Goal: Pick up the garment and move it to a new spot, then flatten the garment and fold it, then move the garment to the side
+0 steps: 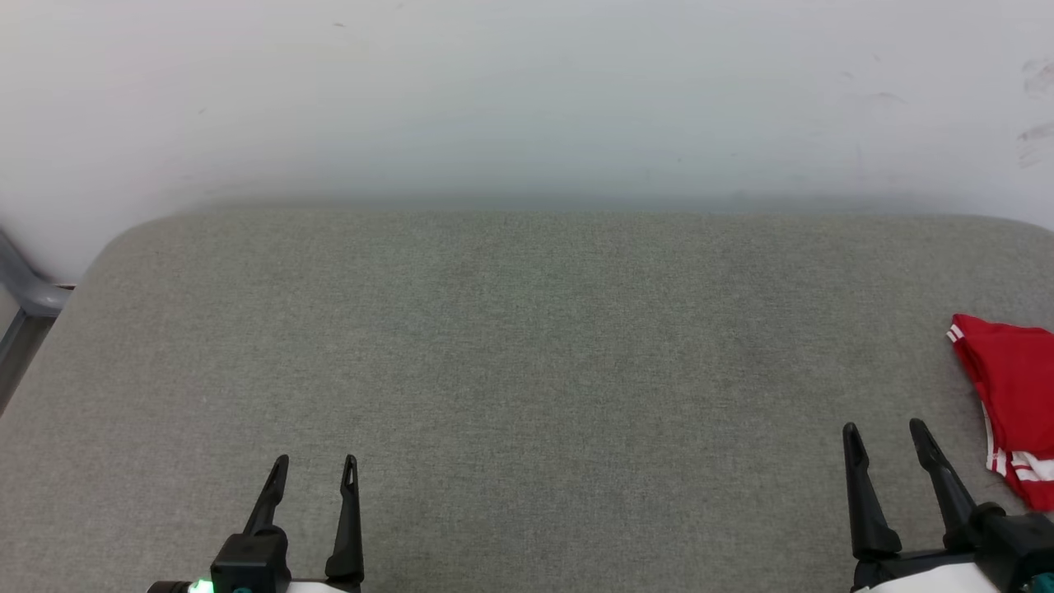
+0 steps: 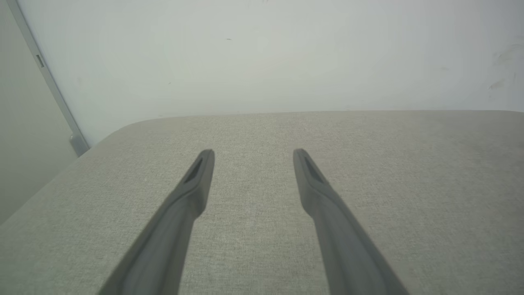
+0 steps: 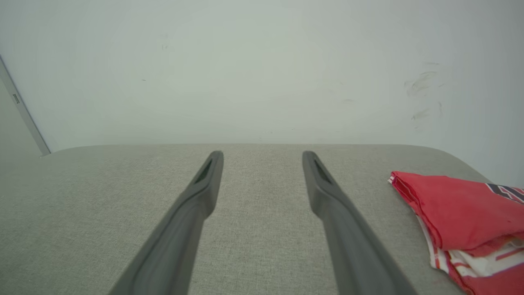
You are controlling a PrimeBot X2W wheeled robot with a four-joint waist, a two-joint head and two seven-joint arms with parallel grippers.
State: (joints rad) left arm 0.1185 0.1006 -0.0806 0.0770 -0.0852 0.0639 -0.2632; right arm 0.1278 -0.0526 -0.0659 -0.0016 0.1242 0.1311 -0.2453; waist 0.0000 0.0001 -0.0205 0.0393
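Note:
The garment [image 1: 1017,387], red with white striped trim, lies folded at the right edge of the grey fabric surface [image 1: 527,346]. In the right wrist view the garment [image 3: 462,217] sits to the right of my fingers, with a bit of black lettering at its far right. My right gripper [image 1: 885,432] stands open just left of the garment, apart from it, nothing between its fingers. At the lower left my left gripper [image 1: 316,465] is open and empty over bare fabric. The left gripper [image 2: 253,152] and right gripper [image 3: 262,155] both show spread fingers.
A pale wall [image 1: 527,99] rises right behind the surface's rounded far edge. A grey metal frame [image 1: 25,305] stands past the surface's left corner. Scuff marks [image 3: 423,88] dot the wall at the right.

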